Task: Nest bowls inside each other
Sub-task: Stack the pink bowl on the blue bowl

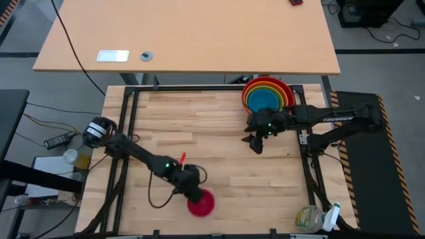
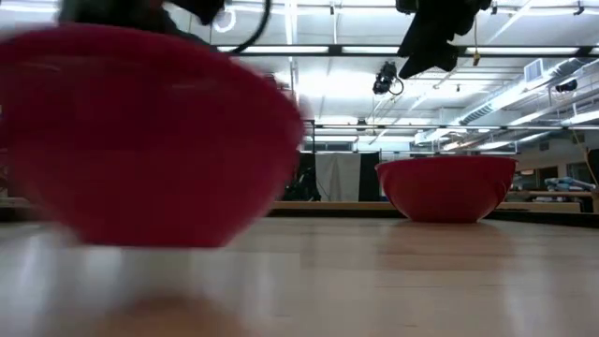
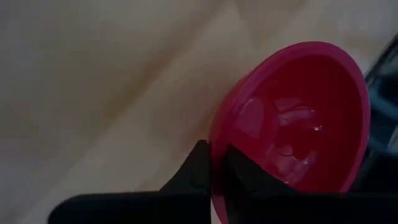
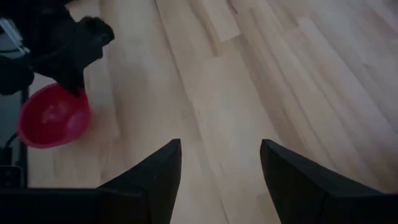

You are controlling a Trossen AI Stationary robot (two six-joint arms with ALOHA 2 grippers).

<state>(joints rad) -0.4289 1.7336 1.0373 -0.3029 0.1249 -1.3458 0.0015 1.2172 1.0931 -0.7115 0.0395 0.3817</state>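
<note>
The magenta pink bowl (image 1: 200, 204) (image 3: 298, 118) is near the table's near edge, a little left of the middle, and looms large in the low view (image 2: 140, 140). My left gripper (image 1: 194, 194) (image 3: 217, 171) is shut on its rim. At the far right, the red bowl (image 1: 267, 94) (image 2: 447, 187) rests on its base, with orange, lime green and blue bowls nested inside it. My right gripper (image 1: 255, 143) (image 4: 221, 174) hangs open above the table just in front of that stack, with nothing between its fingers. My left gripper pinches the pink bowl's rim (image 3: 217, 140) on the side toward the table's left, one finger inside the bowl (image 3: 252, 180) and one outside (image 3: 198, 171). The fingers slant down from the left. In the low view the bowl's base is a little above the table top.
A plastic bottle (image 1: 312, 218) lies at the near right corner beyond the table frame. Bare wood (image 1: 219, 139) stretches between the pink bowl and the stack. A desk (image 1: 186, 33) stands behind the table, and small items (image 1: 73, 156) sit off its left side.
</note>
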